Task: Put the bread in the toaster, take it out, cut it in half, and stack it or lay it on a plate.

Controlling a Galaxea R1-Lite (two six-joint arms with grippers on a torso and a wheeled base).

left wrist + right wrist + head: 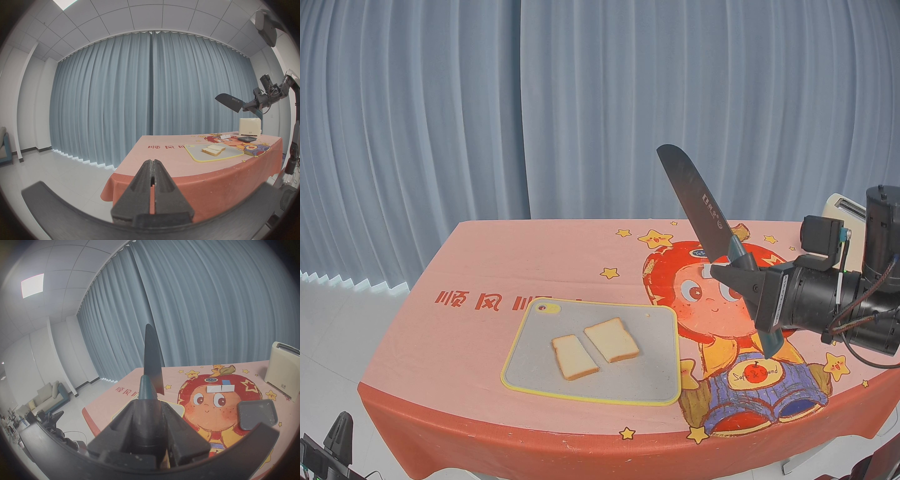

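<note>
Right gripper [747, 275] clamped on knife [700, 200] handle, blade tilted up above table. Bread halves [612, 339] flat on cutting board [650, 400], lower left of blade (well apart). Left gripper [152, 175] fingers pressed together.

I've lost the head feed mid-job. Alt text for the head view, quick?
The right gripper holds a knife by its handle above the table, blade tilted up and toward the robot's left. Two bread halves lie side by side on the yellow-rimmed cutting board; a toaster stands at the table's far right.
</note>
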